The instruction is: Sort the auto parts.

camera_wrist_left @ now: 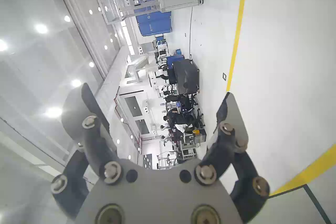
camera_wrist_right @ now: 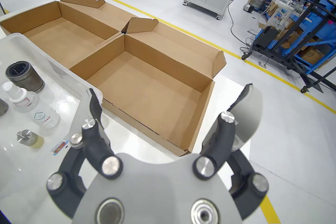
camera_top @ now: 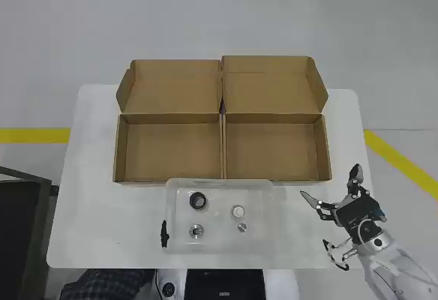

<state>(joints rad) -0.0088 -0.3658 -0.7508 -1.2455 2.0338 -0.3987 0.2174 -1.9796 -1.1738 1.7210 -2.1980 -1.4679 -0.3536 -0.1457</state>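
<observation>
A clear plastic tray [camera_top: 258, 196] at the table's front middle holds a dark ring-shaped bearing [camera_top: 198, 200], a small white bottle [camera_top: 238, 211] and two small metal cylinders [camera_top: 196, 230] [camera_top: 242, 226]. In the right wrist view the bearing [camera_wrist_right: 24, 76], bottle [camera_wrist_right: 32, 108] and one cylinder [camera_wrist_right: 29, 139] lie in the tray [camera_wrist_right: 56, 64]. My right gripper [camera_top: 331, 185] [camera_wrist_right: 170, 93] is open and empty, to the right of the tray, off the right box's front corner. My left gripper [camera_wrist_left: 156, 93] is open and empty, facing the room.
Two empty cardboard boxes stand side by side behind the tray, the left box [camera_top: 170, 150] [camera_wrist_right: 63, 36] and the right box [camera_top: 275, 150] [camera_wrist_right: 152, 93], lids folded back. A small black piece [camera_top: 163, 234] sits at the tray's left edge. Bare white table [camera_top: 91, 210] lies either side.
</observation>
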